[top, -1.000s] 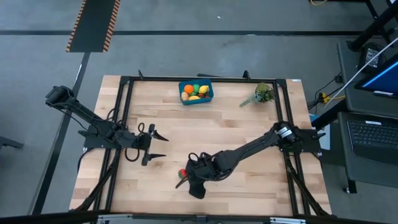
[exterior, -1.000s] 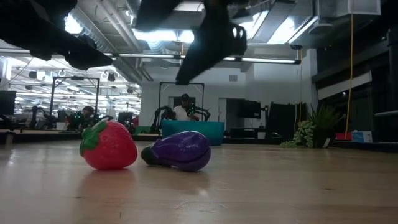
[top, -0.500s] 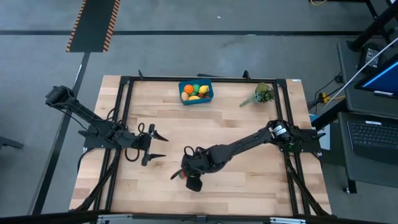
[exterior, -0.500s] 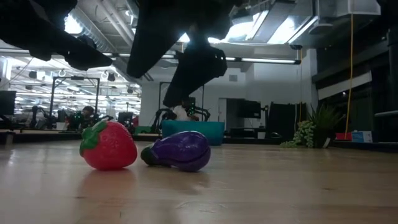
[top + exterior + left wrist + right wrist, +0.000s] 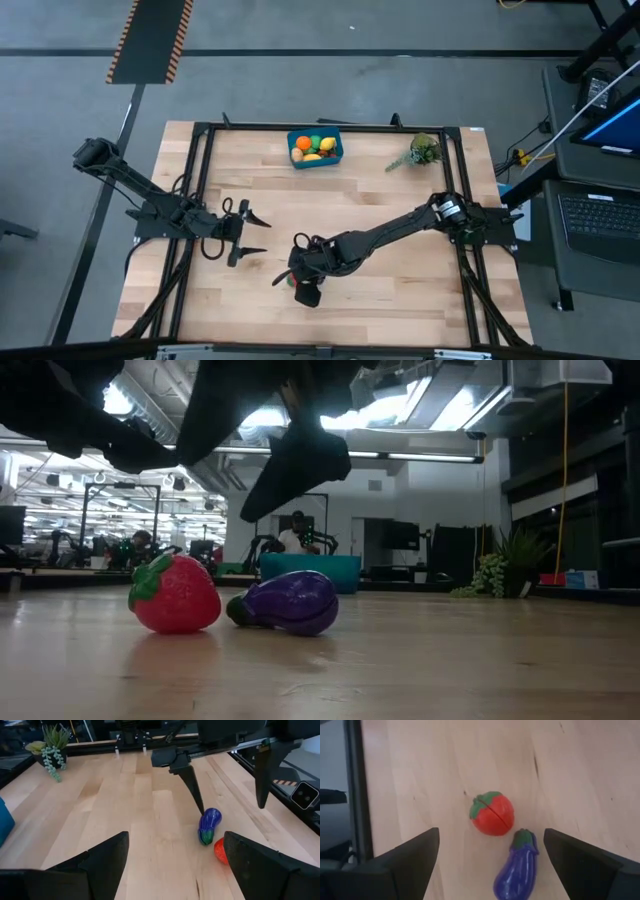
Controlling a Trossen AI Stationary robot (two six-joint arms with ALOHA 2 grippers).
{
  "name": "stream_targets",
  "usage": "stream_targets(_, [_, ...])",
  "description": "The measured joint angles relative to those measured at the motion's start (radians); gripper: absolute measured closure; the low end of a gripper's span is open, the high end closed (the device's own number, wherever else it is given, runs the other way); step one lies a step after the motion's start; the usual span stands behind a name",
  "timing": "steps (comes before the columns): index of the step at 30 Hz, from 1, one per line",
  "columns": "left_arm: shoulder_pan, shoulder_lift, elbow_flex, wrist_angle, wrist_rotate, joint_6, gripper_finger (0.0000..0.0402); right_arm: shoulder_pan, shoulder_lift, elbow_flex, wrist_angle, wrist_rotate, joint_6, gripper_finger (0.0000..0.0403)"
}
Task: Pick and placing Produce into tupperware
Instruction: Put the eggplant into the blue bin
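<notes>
The right end effector, fingers wide apart, hovers above the strawberry and eggplant, which lie side by side on the table. It looks like an approach to pick; next it must descend over one. The blue box is well apart. The left end effector waits, also spread wide.

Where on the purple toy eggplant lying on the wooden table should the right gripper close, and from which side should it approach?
Grip the purple toy eggplant across its narrow width, mid-body, coming straight down. It lies flat on its side, long and rounded, so fingers astride the long axis likely hold best. The red toy strawberry sits near its green stem end, so keep toward the body. The right gripper hangs open above.
</notes>
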Motion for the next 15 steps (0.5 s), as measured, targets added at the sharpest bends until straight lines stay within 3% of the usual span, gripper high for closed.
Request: stream_targets(15, [0.000,0.000,0.000,-0.013,0.000,0.000,0.0084,0.000,0.000,0.000,0.174,0.000,-0.002,0.0043])
